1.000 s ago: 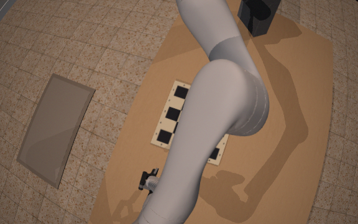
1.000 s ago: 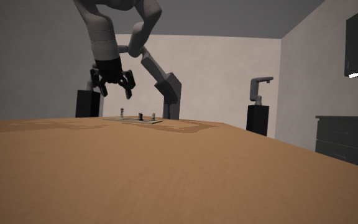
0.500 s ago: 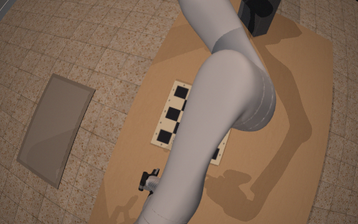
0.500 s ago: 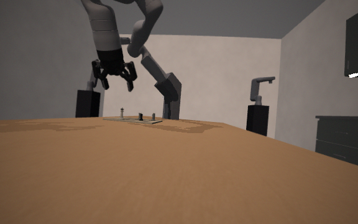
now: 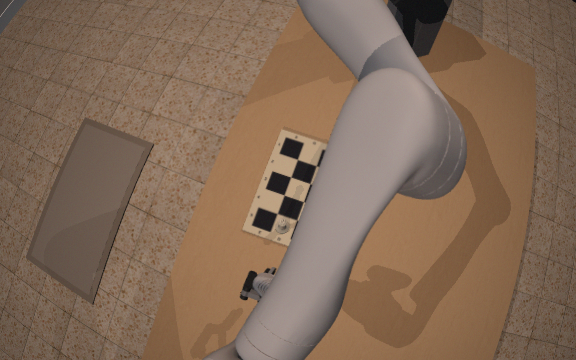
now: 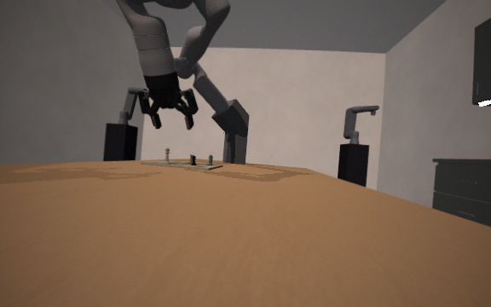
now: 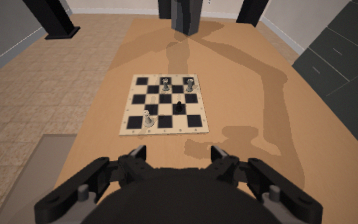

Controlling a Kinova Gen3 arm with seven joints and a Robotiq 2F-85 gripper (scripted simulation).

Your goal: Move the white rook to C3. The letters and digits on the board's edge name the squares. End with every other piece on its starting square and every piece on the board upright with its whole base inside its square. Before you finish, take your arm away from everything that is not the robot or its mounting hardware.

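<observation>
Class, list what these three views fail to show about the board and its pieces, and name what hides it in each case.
- Top view: the arm covers the right part of the chessboard.
- Wrist view: the edge letters and digits are too small to read; the two far pale pieces are too blurred to tell which is the rook.
- Exterior view: pieces are tiny; squares cannot be told.

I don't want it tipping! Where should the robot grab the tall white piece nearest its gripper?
Pinch the tall white piece around its slim upper part, coming straight down: it stands upright and widens toward its base. The gripper is open, empty.
</observation>
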